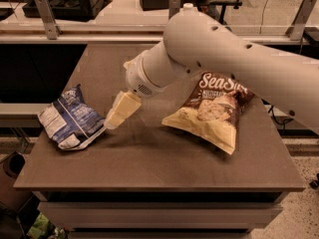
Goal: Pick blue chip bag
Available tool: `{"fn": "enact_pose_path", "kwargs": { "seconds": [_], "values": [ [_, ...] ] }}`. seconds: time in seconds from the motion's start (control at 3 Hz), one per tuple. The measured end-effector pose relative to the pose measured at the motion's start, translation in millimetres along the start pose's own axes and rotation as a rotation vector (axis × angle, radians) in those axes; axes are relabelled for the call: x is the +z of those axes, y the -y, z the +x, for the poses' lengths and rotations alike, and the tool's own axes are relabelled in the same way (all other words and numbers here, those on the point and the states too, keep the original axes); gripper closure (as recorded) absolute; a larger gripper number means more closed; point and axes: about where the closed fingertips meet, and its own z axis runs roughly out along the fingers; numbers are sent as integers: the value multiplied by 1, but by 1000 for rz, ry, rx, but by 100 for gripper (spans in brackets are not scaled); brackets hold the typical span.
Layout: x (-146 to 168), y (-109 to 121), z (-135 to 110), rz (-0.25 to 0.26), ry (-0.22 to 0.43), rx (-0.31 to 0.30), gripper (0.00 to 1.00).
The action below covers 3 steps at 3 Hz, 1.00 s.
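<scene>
The blue chip bag [71, 118] is small, crinkled, blue with white patches. It lies flat near the left edge of the brown table [149, 158]. My gripper [115, 117] hangs from the white arm that reaches in from the right. Its cream fingers point down and left. The tip sits just right of the blue bag's right edge, close above the table. Whether it touches the bag does not show.
A larger yellow and brown "Sea Salt" bag [212, 111] lies on the right half of the table, partly behind the arm. A rail and desks [75, 29] run behind the table. The floor drops off at the left and front edges.
</scene>
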Motion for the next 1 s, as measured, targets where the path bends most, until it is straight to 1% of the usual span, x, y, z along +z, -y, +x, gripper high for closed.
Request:
{"fn": "enact_pose_path", "kwargs": {
  "seconds": [0.33,0.67,1.0],
  "values": [
    [26,-10,-22,-3,83,1,0],
    [42,-26,-42,-25,144,-9,0],
    [50,-52,-57,-75,143,-30,0]
  ]
}}
